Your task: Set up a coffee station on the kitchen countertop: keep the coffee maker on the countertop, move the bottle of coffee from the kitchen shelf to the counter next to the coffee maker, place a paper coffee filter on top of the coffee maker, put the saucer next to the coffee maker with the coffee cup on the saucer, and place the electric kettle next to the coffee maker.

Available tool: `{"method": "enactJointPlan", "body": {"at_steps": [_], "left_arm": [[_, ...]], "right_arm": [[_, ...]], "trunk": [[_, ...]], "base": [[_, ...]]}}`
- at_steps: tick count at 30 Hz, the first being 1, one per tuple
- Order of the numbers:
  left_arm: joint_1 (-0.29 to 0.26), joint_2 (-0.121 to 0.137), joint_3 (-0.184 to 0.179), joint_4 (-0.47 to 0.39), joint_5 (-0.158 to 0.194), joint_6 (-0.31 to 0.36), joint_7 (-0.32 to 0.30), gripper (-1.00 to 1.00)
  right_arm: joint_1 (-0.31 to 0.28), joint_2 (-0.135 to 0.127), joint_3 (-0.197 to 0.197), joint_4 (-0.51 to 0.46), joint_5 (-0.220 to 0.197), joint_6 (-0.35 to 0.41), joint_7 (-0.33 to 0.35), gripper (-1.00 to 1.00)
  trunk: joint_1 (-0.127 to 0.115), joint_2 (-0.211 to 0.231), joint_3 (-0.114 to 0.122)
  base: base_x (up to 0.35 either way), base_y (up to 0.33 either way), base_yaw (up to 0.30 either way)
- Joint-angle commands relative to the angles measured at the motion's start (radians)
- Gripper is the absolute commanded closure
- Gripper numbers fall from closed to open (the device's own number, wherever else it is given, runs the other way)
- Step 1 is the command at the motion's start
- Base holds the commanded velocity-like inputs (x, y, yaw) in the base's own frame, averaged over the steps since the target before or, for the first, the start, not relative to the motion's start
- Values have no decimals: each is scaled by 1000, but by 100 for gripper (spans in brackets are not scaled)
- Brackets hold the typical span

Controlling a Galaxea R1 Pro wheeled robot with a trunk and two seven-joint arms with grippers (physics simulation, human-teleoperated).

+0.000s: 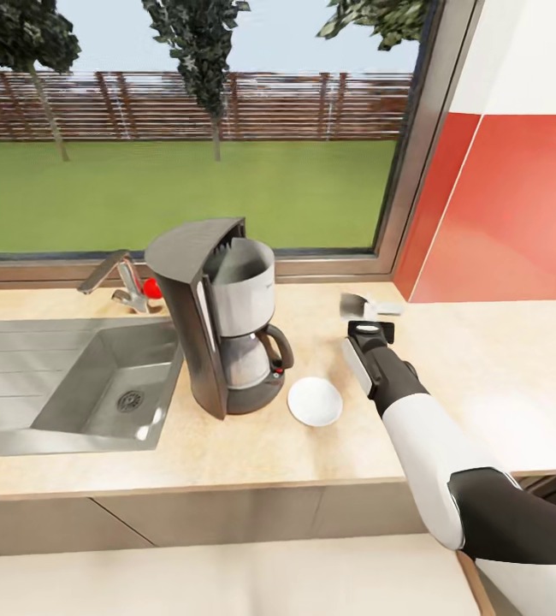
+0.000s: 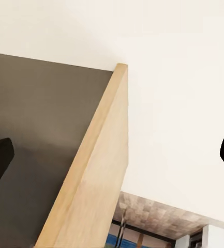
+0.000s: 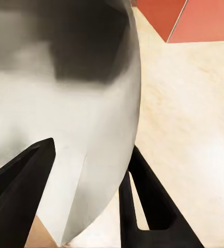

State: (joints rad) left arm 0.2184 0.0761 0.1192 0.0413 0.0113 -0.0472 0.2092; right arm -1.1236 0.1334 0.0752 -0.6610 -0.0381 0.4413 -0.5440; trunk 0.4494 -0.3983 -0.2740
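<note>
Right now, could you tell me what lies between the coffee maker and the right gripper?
In the head view, the saucer lies on the countertop between the coffee maker and the right gripper.

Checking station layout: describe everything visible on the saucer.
The small flat round white saucer looks like glazed ceramic, with a shallow rim and nothing on it. It lies flat on the light wood-grain kitchen countertop, just to the right of the dark grey coffee maker, close to its base; whether they touch cannot be told. The right gripper is farther back and right, holding something white, not touching it.
</note>
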Motion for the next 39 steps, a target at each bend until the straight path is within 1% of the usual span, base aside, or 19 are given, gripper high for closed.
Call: {"method": "enactJointPlan", "body": {"at_steps": [1,3,4,5,6,8,9,11,12,15,16,20,28,32,33,35,38,39], "left_arm": [[0,0,7,1,1,-5,1,-100],[-1,0,7,1,1,-5,1,-100],[-1,-1,7,1,1,-5,1,-100],[-1,-1,7,1,1,-5,1,-100],[-1,-1,7,1,1,-5,0,-100],[-1,-1,7,1,1,-5,0,-100],[-1,-1,7,1,1,-5,0,-100],[-1,-1,6,1,1,-5,0,-100],[-1,0,6,2,1,-5,0,-100],[-1,0,5,2,1,-5,-1,-100],[-1,2,5,2,1,-5,-1,-100],[-1,9,6,2,1,-5,0,-100],[-1,11,7,2,2,-5,1,-100],[-1,11,7,2,2,-5,1,-100],[-1,11,7,2,2,-5,1,-100],[-1,10,7,2,1,-5,1,-100],[-1,11,7,2,2,-5,1,-100],[-1,12,7,2,2,-5,1,-100]], "right_arm": [[-1,0,4,-3,-4,32,-7,100],[-1,1,3,-14,-5,123,-7,100],[-1,2,2,-41,-6,180,-7,100],[-1,2,2,-64,-6,213,-7,100],[-1,5,2,-101,-6,264,-7,100],[-1,12,3,-169,-6,380,-8,100],[-1,13,3,-181,-6,400,-8,100],[-1,16,4,-232,-6,471,-8,100],[-2,22,4,-283,-6,517,-9,100],[-2,40,5,-346,-2,544,-10,100],[-2,41,5,-375,-1,551,-10,100],[-2,41,5,-414,0,559,-10,100],[-4,41,5,-427,4,575,-11,100],[-28,41,5,-417,5,585,-11,100],[-51,41,5,-405,5,585,-11,100],[-104,41,4,-352,5,586,-11,100],[-208,41,1,-234,0,586,-11,100],[-227,41,0,-212,-1,586,-11,100]], "trunk": [[1,-2,0],[1,-2,3],[1,-2,5],[1,-2,6],[1,-2,8],[1,-2,11],[1,-2,12],[1,-2,16],[1,-2,17],[1,-2,22],[1,-2,23],[1,-2,29],[1,-2,42],[1,-2,48],[1,-2,50],[1,-2,53],[1,-2,57],[1,-2,59]], "base": [[0,1,-81],[0,0,-84],[0,0,-93],[0,0,-98],[0,0,-103],[0,0,-107],[0,0,-108],[0,0,-108],[0,0,-111],[0,0,-114],[0,0,-115],[0,0,-116],[0,0,-119],[0,0,-126],[0,0,-127],[0,0,-129],[0,0,-155],[0,0,-167]]}}
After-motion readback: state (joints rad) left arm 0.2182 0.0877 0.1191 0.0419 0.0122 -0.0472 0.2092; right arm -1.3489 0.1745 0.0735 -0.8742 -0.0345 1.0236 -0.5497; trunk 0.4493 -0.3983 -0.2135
